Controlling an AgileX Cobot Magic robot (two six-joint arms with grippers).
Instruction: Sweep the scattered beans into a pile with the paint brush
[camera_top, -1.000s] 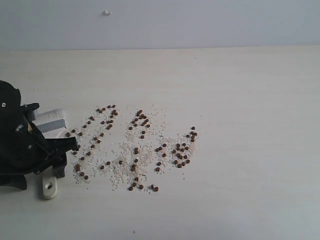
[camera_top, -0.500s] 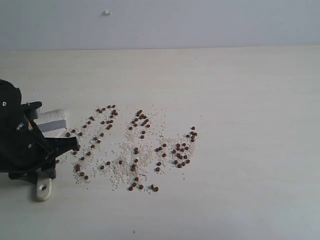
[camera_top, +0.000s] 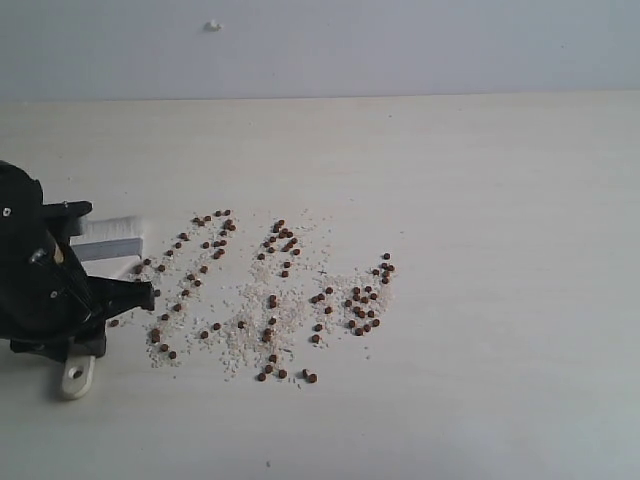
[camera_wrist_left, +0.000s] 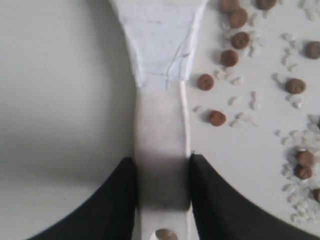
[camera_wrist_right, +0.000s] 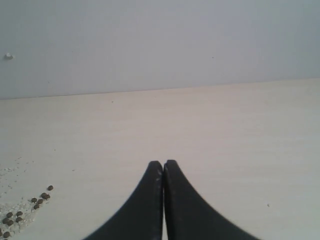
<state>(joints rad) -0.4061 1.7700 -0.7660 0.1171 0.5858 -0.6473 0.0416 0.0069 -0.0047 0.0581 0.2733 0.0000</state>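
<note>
The paint brush (camera_top: 108, 236) lies at the table's left, its whitish bristles beside the beans and its handle's holed end (camera_top: 75, 376) toward the front. My left gripper (camera_top: 98, 318) is over it, shut on the pale handle (camera_wrist_left: 162, 135), with a black finger pressed against each side. The beans (camera_top: 272, 292) are reddish-brown pellets mixed with white grains, scattered in a wide patch right of the brush. Some lie beside the handle (camera_wrist_left: 218, 118). No pile is in view. My right gripper (camera_wrist_right: 163, 163) is shut and empty, over bare table, with a few beans (camera_wrist_right: 41, 198) far off to one side.
The pale wooden table (camera_top: 480, 200) stretches right and back of the bean patch to a grey wall (camera_top: 400, 45). A denser cluster of pellets (camera_top: 362, 306) sits at the right end of the patch. A few stray grains (camera_top: 268, 463) lie near the front.
My left gripper has closed onto the brush handle. The handle's holed end has swung left and the bristle end has shifted slightly right. The right gripper has not moved.
</note>
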